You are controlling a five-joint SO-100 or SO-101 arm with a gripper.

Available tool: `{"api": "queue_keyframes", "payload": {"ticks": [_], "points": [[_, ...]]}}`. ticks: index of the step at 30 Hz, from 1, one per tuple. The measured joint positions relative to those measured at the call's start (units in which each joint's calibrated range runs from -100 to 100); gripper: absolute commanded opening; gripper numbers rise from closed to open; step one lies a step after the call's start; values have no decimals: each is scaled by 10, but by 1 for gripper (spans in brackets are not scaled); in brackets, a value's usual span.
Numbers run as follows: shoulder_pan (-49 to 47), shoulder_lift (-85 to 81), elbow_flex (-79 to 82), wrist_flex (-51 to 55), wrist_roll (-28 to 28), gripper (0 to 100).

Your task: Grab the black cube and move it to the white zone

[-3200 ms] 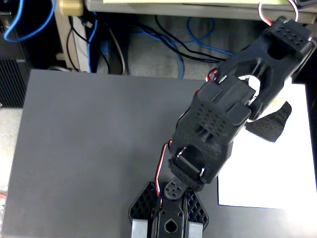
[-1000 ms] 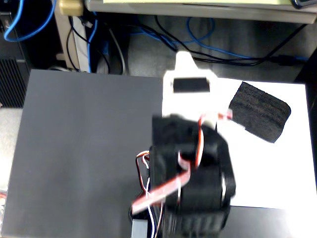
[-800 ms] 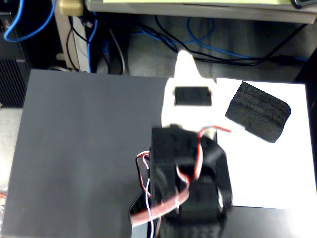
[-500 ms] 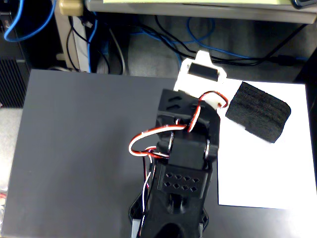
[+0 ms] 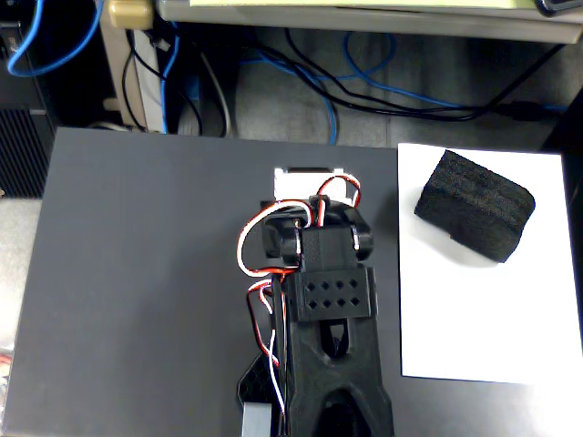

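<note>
The black cube, an oblong block of coarse black foam, lies on the far part of the white zone, a white paper sheet at the right side of the dark grey table. The black arm is folded over the middle of the table, left of the sheet and apart from the block. Its gripper points toward the bottom edge of the fixed view, where the frame cuts off its tips. It holds nothing that I can see. Whether the jaws are open or shut does not show.
Red, white and black wires loop along the arm's left side. A white motor mount sits at the arm's far end. Blue and black cables lie on the floor behind the table. A dark ribbed box stands at the far left.
</note>
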Motion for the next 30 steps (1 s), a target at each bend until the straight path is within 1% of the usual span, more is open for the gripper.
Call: {"api": "queue_keyframes", "payload": {"ticks": [2, 5, 7, 14, 17, 30], "points": [[4, 0, 0, -4, 0, 1], [69, 0, 0, -4, 0, 2], [83, 0, 0, -4, 0, 1], [81, 0, 0, -4, 0, 1], [30, 0, 0, -4, 0, 2], [16, 0, 0, -4, 0, 1]]}}
